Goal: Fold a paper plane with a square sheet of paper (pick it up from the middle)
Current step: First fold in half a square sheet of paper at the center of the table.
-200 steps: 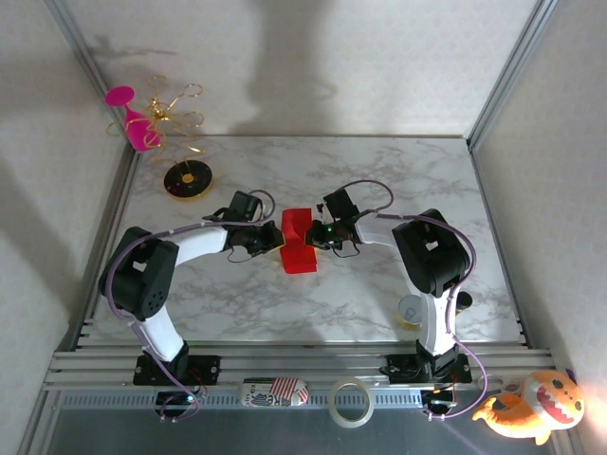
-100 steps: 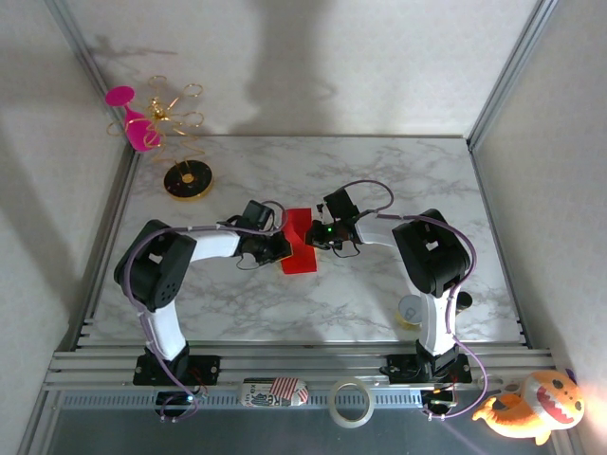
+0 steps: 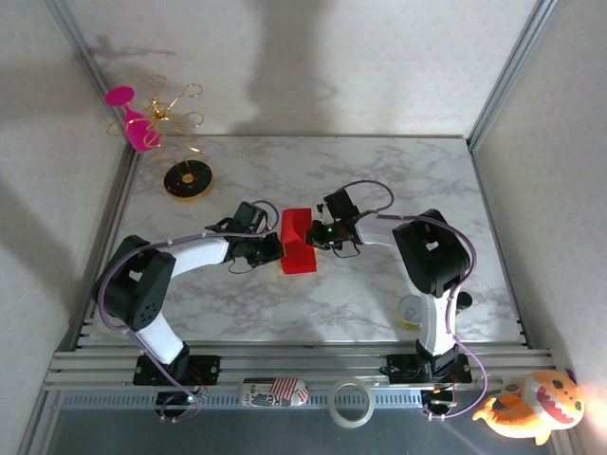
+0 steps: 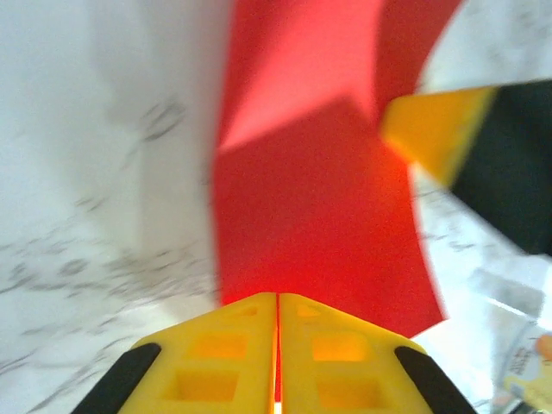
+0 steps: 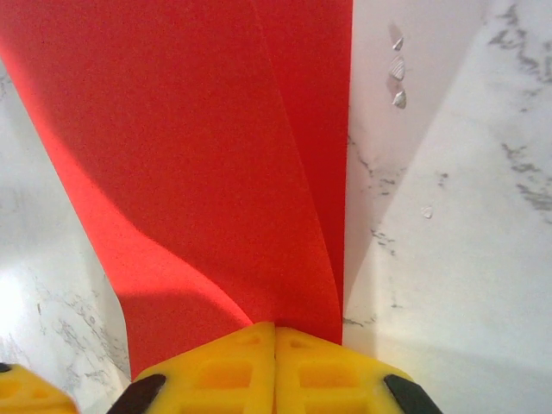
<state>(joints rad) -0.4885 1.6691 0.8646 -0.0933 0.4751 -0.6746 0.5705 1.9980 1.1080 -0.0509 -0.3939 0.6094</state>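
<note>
The left arm has swung its elbow back toward the near left. The left gripper (image 3: 276,249) stays shut tight but empty, just over the left edge of the square sheet of paper (image 3: 296,242). The red paper has hardly moved. It sits bent in the middle of the table (image 3: 408,166), between both grippers. The right gripper (image 3: 316,232) is pinched shut on its right edge. I think a fold is still being made and the plane is not done.
</note>
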